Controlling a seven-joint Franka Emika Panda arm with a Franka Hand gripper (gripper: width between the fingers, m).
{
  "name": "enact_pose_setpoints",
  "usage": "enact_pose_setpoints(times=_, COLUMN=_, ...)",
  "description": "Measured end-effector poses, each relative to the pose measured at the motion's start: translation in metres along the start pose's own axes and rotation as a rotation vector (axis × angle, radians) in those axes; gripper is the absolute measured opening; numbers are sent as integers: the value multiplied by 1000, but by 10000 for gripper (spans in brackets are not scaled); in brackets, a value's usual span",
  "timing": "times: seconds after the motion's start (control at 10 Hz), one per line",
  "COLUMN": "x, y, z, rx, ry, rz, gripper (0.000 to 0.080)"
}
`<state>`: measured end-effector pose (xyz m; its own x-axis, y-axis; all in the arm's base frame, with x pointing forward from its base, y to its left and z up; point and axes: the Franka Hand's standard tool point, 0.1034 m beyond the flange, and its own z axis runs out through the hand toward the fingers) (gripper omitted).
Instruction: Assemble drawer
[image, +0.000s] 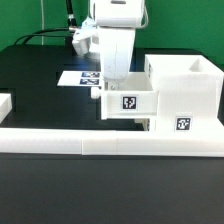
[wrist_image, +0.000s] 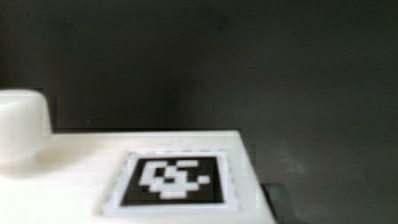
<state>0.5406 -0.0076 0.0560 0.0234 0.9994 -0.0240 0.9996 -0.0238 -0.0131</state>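
Observation:
In the exterior view, my gripper (image: 122, 88) reaches down from above and is shut on the left end wall of a small white tray (image: 128, 103). The tray carries a square tag and is held off the table. Its far end meets the open front of the tall white box housing (image: 186, 88) at the exterior view's right. In the wrist view the tray's tagged wall (wrist_image: 89, 150) fills the near part of the picture, with its rounded knob (wrist_image: 18, 128) at one end. My fingertips are mostly hidden. A second white part (image: 146, 123) shows just under the held tray.
A long low white rail (image: 100, 140) runs across the front of the black table. The marker board (image: 84, 77) lies flat behind my arm. A white piece (image: 4, 103) sits at the exterior view's left edge.

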Motion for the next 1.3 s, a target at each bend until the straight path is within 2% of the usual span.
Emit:
enact_pose_setpoints(times=0.3, x=12, y=0, z=1, rx=-18, ry=-7, rz=-40, gripper=42)
enact_pose_setpoints(times=0.5, x=16, y=0, z=0, rx=-20, ry=-13, rz=-13, gripper=42)
enact_pose_setpoints(times=0.8, x=16, y=1, z=0, rx=-23, ry=-14, rz=8, gripper=43)
enact_pose_setpoints(times=0.9, x=16, y=1, z=0, rx=-23, ry=-14, rz=9, gripper=134)
enact_pose_setpoints(times=1.0, x=17, y=1, z=-1, rx=-24, ry=-14, rz=11, gripper=319)
enact_pose_setpoints(times=1.1, x=17, y=2, z=-2, rx=-27, ry=-14, rz=12, gripper=453)
enact_pose_setpoints(times=1.2, x=17, y=3, z=-4, rx=-29, ry=-14, rz=12, gripper=453)
enact_pose_setpoints(times=1.3, x=16, y=4, z=-10, rx=-23, ry=-18, rz=13, gripper=607)
